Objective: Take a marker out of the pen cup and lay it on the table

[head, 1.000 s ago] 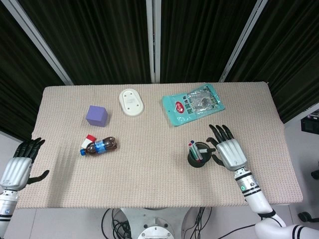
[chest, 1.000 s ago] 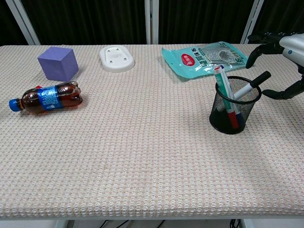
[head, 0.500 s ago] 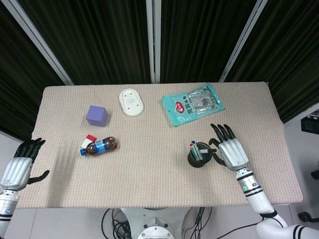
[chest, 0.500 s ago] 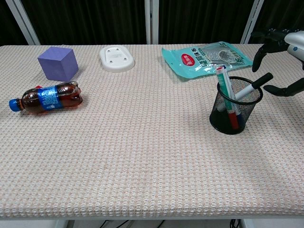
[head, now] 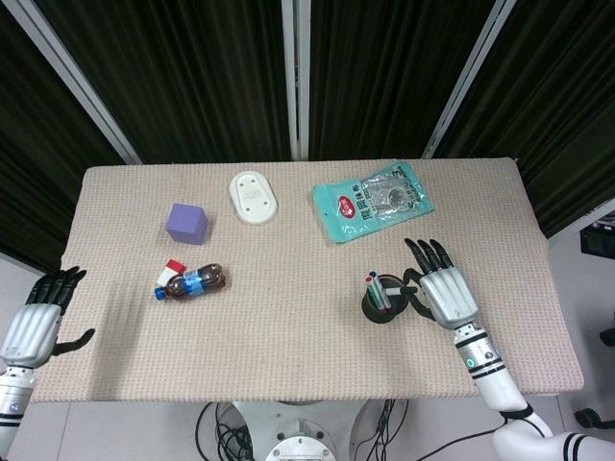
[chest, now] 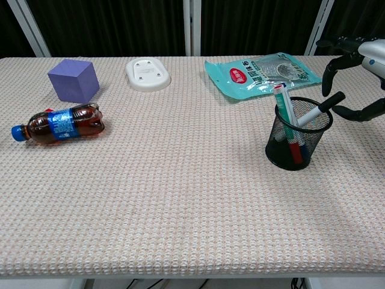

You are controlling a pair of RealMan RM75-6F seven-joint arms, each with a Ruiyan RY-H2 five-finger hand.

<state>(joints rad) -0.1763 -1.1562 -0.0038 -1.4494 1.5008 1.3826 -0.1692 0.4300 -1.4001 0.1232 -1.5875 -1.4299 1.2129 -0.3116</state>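
Observation:
A black mesh pen cup (chest: 298,142) (head: 382,303) stands on the table's right half with several markers in it. One white marker with a black cap (chest: 319,108) leans toward the right over the rim. My right hand (head: 445,288) (chest: 360,71) hovers just right of the cup, fingers spread, thumb and fingers on either side of that marker's black cap without touching it. My left hand (head: 38,318) hangs open off the table's left edge, holding nothing.
A cola bottle (chest: 61,123) lies on its side at the left, a purple cube (chest: 73,79) behind it. A white oval case (chest: 147,73) and a teal snack bag (chest: 262,70) lie at the back.
My right hand has shifted slightly, its fingers curling a little nearer to the black cap of the leaning marker. The left hand and the objects have not moved.

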